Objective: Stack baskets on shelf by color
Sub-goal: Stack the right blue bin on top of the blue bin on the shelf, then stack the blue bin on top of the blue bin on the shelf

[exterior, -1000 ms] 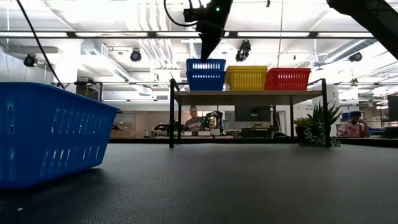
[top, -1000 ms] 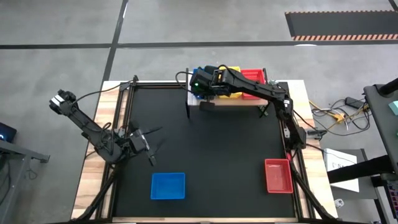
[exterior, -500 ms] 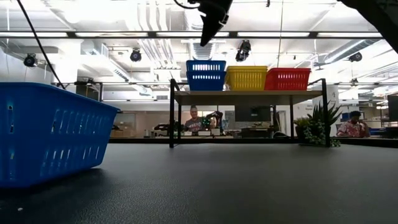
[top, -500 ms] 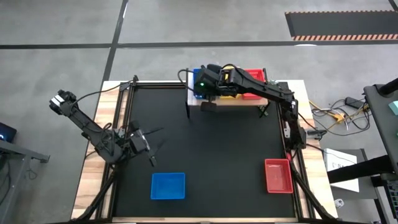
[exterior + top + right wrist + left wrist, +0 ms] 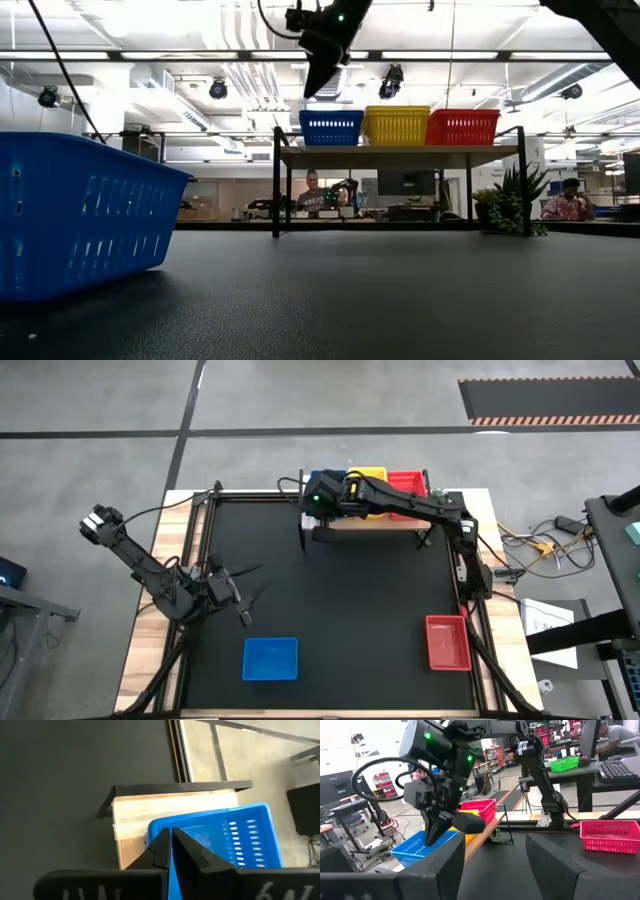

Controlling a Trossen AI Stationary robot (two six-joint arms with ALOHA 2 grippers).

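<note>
Baskets in blue (image 5: 330, 127), yellow (image 5: 396, 125) and red (image 5: 462, 126) sit side by side on the shelf (image 5: 400, 153). We've got our right gripper (image 5: 314, 82) hovering above the blue one, fingers pinched together and holding nothing. Left gripper (image 5: 243, 601) waits with fingers apart near the loose blue basket (image 5: 270, 658); another red one (image 5: 447, 642) lies at the mat's right edge.

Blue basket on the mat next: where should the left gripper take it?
Pinch one wall of the blue basket at the rim, coming straight down. It sits upright and open-topped, nothing beside it. The wall nearest the left gripper looks the easiest reach.
</note>
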